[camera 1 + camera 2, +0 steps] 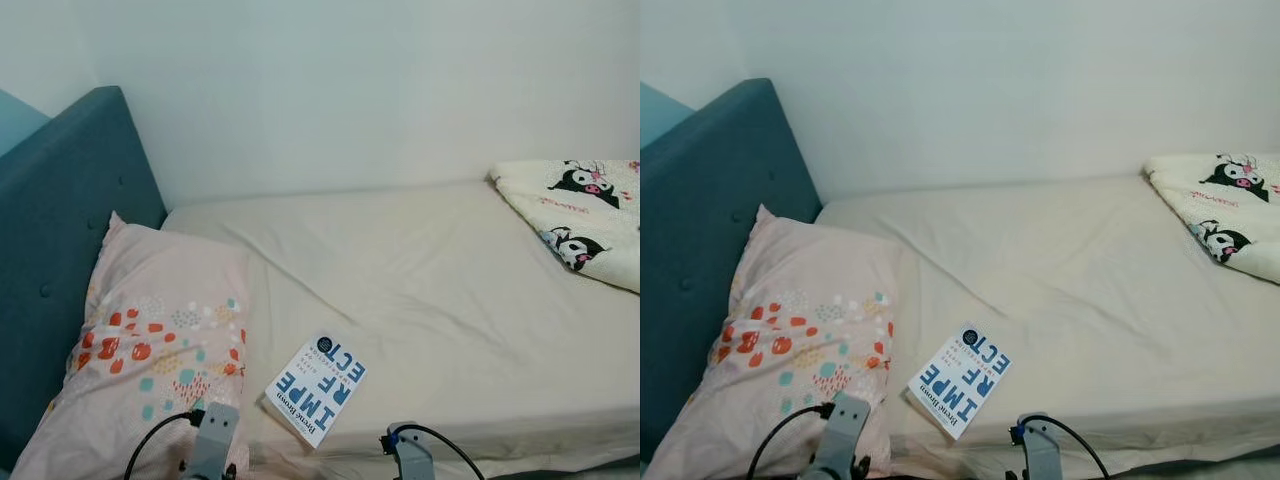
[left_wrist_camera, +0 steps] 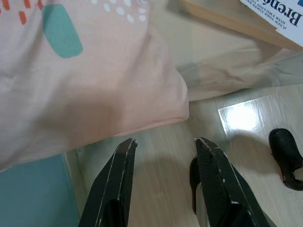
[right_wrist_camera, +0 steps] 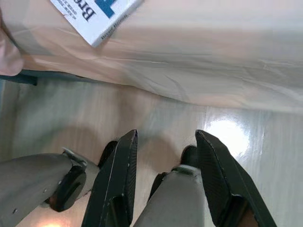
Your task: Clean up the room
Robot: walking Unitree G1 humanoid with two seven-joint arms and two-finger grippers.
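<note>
Blue-and-white paperback book [image 1: 316, 388] lies stray at the beige-sheeted bed's [image 1: 440, 290] near edge, beside the pink patterned pillow [image 1: 150, 350].
Left pincer [image 2: 163, 146] and right pincer [image 3: 165, 142] hang in front of that edge, fingers apart, empty, likely awaiting the reach.

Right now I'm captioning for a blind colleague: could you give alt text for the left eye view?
A white and blue book lies near the front edge of a beige bed, beside a pink patterned pillow against a teal headboard. A cartoon-print blanket sits folded at the far right.
</note>
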